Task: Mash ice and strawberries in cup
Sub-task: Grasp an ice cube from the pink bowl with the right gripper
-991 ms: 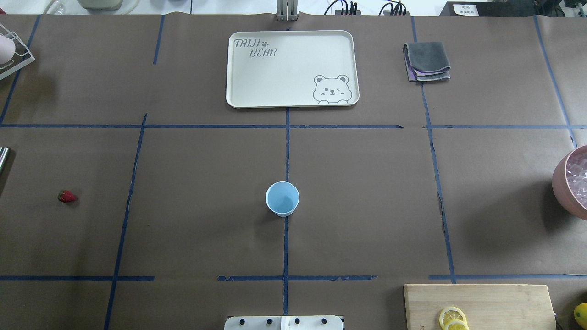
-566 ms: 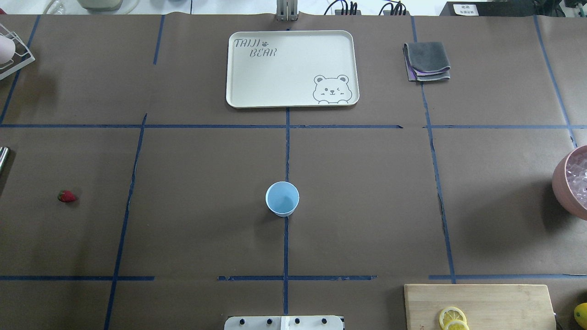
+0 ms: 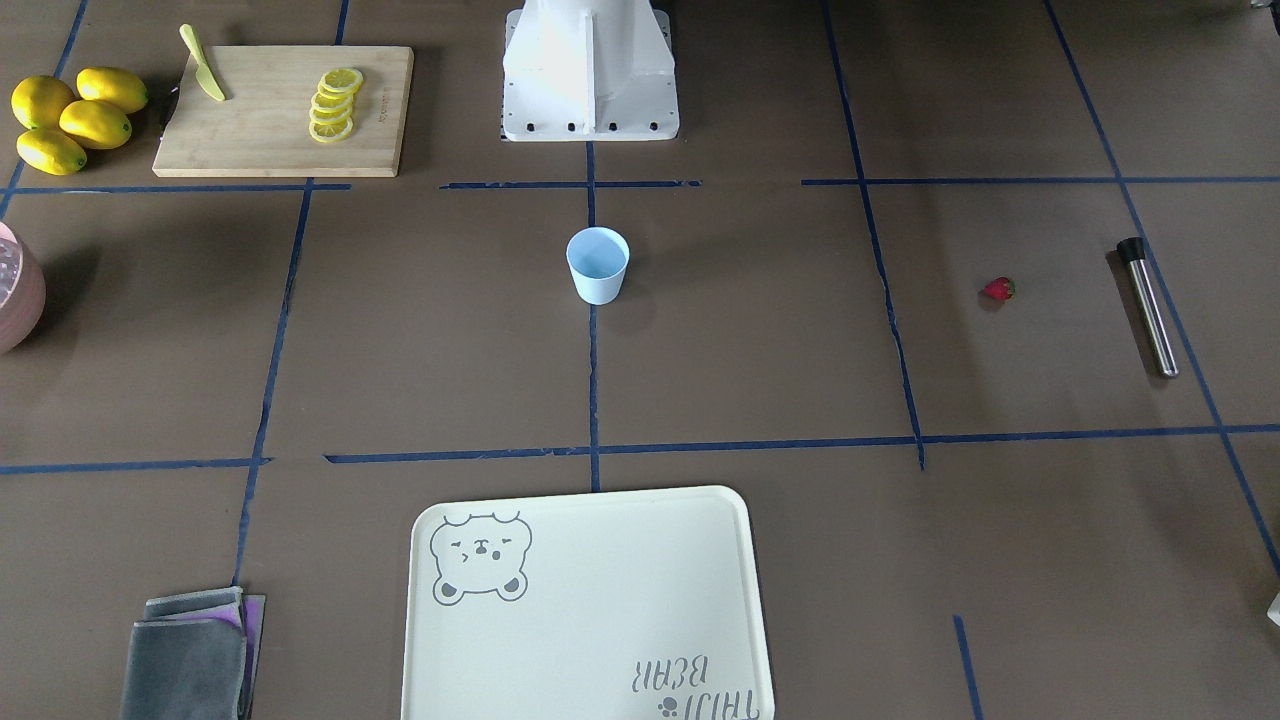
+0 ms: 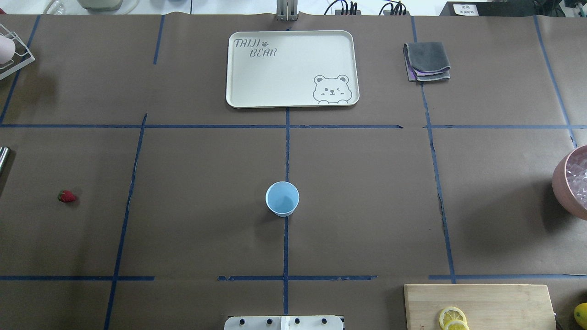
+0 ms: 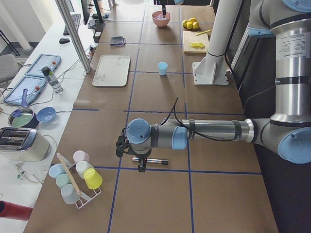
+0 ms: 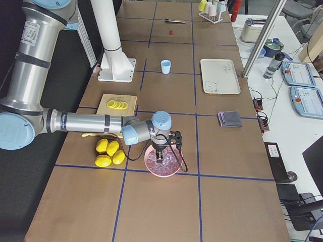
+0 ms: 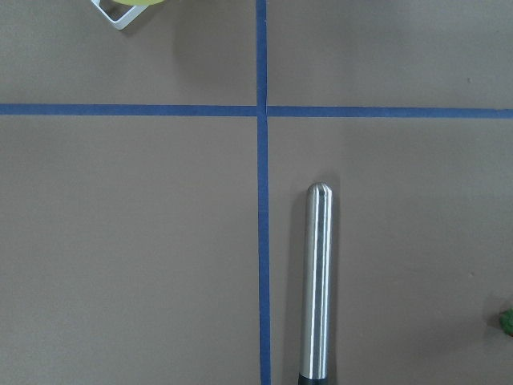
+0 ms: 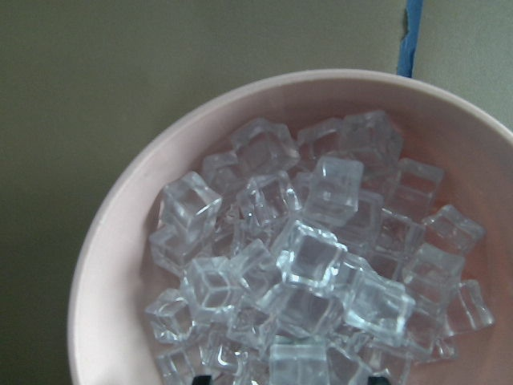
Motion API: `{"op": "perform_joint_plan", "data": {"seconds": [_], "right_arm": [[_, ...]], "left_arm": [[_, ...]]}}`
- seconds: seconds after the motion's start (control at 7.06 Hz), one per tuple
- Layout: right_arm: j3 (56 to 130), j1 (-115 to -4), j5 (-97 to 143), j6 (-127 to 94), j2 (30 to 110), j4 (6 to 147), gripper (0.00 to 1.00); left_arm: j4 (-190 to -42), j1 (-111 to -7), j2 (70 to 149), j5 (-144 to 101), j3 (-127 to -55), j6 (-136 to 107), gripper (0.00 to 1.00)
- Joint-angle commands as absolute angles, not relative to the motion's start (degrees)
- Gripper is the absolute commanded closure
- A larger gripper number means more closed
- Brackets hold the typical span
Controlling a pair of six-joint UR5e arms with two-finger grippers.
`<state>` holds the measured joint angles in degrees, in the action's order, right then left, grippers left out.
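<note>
Nothing has moved: the cup (image 4: 282, 198) waits empty, strawberry (image 4: 67, 196) well to its left, ice (image 8: 304, 265) far right under the right end effector (image 6: 162, 155), left end effector (image 5: 142, 166) poised above the muddler (image 3: 1147, 305); neither grip can be told.

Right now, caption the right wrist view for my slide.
Clear ice cubes piled in a pink bowl on the brown table, seen from just above.
</note>
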<state>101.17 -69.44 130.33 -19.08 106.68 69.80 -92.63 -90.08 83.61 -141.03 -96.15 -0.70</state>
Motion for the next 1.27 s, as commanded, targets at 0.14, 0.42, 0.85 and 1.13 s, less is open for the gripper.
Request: {"op": "perform_joint_plan", "data": {"seconds": [0.14, 0.42, 0.85, 1.13], "right_arm": [[100.64, -68.82, 130.17, -19.07, 106.44, 69.79, 0.35], [100.55, -68.64, 130.17, -18.99, 106.26, 69.79, 0.36], [99.76, -68.47, 128.41, -18.37, 105.91, 69.79, 0.37], [99.84, -68.47, 128.41, -18.37, 105.91, 69.79, 0.39]], "left_arm": [[-92.72, -90.09, 83.58, -141.06, -96.15, -0.70, 0.00], [-92.81, -90.09, 83.58, -141.06, -96.24, -0.70, 0.00], [-92.81, -90.09, 83.58, -140.98, -96.59, -0.70, 0.00], [-92.81, -90.09, 83.58, -140.98, -96.59, -0.70, 0.00]]}}
